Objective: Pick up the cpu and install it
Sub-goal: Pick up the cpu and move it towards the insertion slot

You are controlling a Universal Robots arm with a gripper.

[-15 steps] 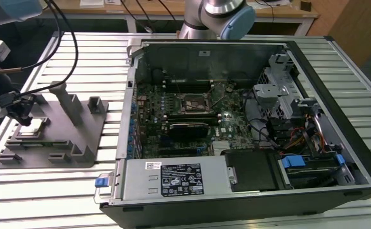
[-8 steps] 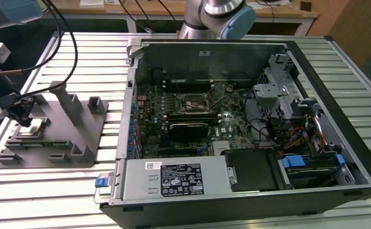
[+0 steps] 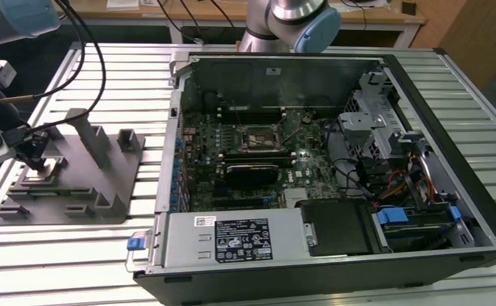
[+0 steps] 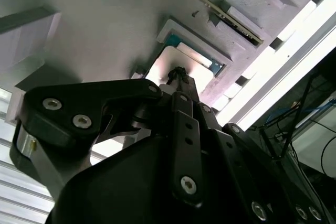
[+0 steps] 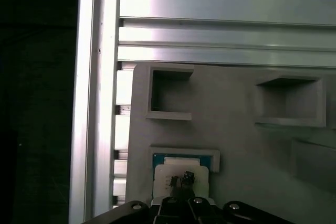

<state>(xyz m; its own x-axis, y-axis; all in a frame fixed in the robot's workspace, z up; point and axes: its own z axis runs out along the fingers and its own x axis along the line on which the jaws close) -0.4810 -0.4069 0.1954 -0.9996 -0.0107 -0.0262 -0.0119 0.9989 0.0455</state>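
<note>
The cpu (image 3: 44, 172) lies flat in a shallow pocket of the grey fixture block (image 3: 82, 188) at the exterior view's left. Its pale metal top shows in both wrist views (image 4: 167, 61) (image 5: 164, 173), framed by a blue-green edge. My gripper (image 3: 36, 163) stands straight over it, shut, with its narrow tips (image 4: 179, 72) (image 5: 182, 179) drawn together at the middle of the chip's top. Whether the tips touch the chip cannot be told. The cpu sits level in its pocket. The black-framed socket (image 3: 261, 137) is on the motherboard inside the open computer case (image 3: 452, 159).
The fixture block has upright posts (image 3: 90, 137) beside my gripper and square recesses (image 5: 169, 94). The slatted aluminium table (image 3: 112, 70) carries both block and case. Cables, drive cages and a power supply (image 3: 231, 239) crowd the case around the socket.
</note>
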